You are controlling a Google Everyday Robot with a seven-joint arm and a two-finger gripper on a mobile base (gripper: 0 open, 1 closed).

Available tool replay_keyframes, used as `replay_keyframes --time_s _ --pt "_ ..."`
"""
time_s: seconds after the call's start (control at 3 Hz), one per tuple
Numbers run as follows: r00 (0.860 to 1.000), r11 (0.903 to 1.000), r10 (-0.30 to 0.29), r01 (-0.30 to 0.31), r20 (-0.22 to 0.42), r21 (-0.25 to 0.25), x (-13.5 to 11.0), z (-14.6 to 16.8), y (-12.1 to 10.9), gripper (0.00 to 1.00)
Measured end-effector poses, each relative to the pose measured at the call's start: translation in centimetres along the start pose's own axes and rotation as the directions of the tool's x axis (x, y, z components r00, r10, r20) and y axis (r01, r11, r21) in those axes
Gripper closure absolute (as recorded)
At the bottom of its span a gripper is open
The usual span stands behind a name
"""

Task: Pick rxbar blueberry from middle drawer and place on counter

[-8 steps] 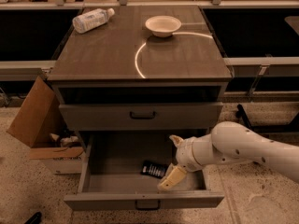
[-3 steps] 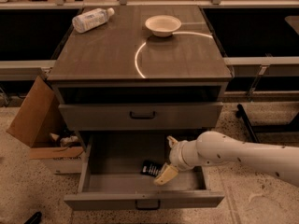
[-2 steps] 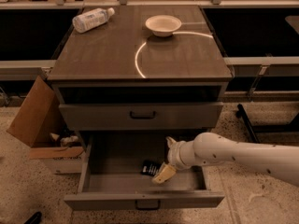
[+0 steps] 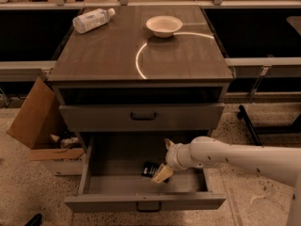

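The rxbar blueberry (image 4: 149, 169) is a small dark bar lying flat on the floor of the open middle drawer (image 4: 141, 202), near its centre. My gripper (image 4: 162, 172) reaches into the drawer from the right on a white arm. One pale fingertip (image 4: 161, 174) is over the right part of the bar, touching or nearly touching it. The bar lies on the drawer floor, not lifted. The counter (image 4: 113, 51) is the grey-brown cabinet top above, with a bright curved arc mark.
A clear plastic bottle (image 4: 92, 20) lies at the counter's back left and a white bowl (image 4: 163, 26) stands at its back centre. A shut upper drawer (image 4: 141, 117) overhangs the open one. An open cardboard box (image 4: 40, 126) stands on the floor at left.
My gripper has moved a little to the left and lower, closer to the dark bar. The bar has not moved.
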State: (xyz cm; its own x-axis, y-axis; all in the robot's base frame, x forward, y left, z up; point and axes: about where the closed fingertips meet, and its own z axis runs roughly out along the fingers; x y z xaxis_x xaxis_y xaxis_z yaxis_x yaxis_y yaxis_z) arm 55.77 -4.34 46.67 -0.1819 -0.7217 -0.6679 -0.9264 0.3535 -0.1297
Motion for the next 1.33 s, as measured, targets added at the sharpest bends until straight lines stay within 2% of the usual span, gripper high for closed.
replay_keyframes --time_s 0.67,1.33 --pt "0.999 0.9991 -0.034 0.035 0.011 -0.025 1.2 3.7 0.1 0.0" --pt "0.998 0.9967 -0.057 0.055 -0.032 -0.059 2.5 7.4 1.0 0.0"
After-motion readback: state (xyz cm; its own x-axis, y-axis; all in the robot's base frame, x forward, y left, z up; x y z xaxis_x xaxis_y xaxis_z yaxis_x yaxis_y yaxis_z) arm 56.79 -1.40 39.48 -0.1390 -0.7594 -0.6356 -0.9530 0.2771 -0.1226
